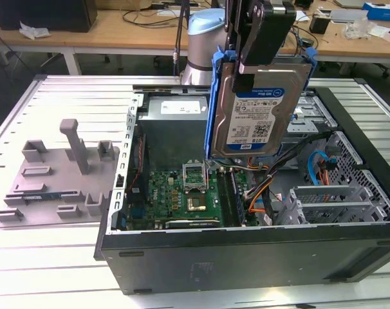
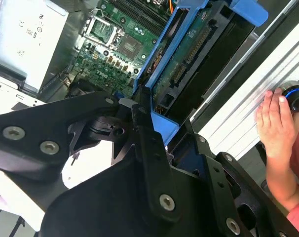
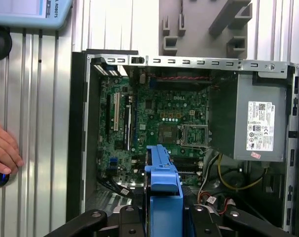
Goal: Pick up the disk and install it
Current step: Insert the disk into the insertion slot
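One disk [image 1: 259,116], blue carrier [image 1: 215,103] and all, hangs upright over the open computer case [image 1: 246,257], the gripper [image 1: 244,72] clamped on its top edge, and to my eye carrying it well means keeping it square and clear of the loose cables [image 1: 258,193].

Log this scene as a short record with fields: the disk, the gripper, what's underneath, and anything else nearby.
Disk: silver-grey hard drive with white-and-blue label and blue plastic carrier frame, held roughly upright in the air, not yet installed
Gripper: black gripper, shut on the drive's upper part
Underneath: open black computer case with green motherboard and grey metal power supply box
Beside case: grey plastic fixture tray, on the exterior view's left
Person: a hand on the grey ribbed table beside the case
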Robot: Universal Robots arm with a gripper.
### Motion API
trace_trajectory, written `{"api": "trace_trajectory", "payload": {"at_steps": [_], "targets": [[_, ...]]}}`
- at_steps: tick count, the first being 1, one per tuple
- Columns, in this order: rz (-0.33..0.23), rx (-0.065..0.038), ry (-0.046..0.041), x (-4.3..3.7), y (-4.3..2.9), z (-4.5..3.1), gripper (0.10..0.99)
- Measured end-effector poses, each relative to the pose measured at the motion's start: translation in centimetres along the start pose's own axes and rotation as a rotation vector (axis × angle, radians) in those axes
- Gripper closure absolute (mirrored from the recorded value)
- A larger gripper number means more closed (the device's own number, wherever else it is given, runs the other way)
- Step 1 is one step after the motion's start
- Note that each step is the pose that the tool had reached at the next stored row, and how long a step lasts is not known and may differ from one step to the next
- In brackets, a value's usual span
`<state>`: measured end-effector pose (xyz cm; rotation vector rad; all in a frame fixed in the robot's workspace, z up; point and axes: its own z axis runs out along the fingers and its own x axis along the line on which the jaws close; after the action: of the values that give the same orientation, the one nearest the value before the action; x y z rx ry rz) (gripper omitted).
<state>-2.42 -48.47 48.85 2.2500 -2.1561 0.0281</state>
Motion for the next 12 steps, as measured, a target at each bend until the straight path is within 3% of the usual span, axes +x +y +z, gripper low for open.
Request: {"api": "trace_trajectory", "payload": {"at_steps": [12], "targets": [[0.000,0.000,-0.0004,0.00,-0.10,0.00,0.718]]}}
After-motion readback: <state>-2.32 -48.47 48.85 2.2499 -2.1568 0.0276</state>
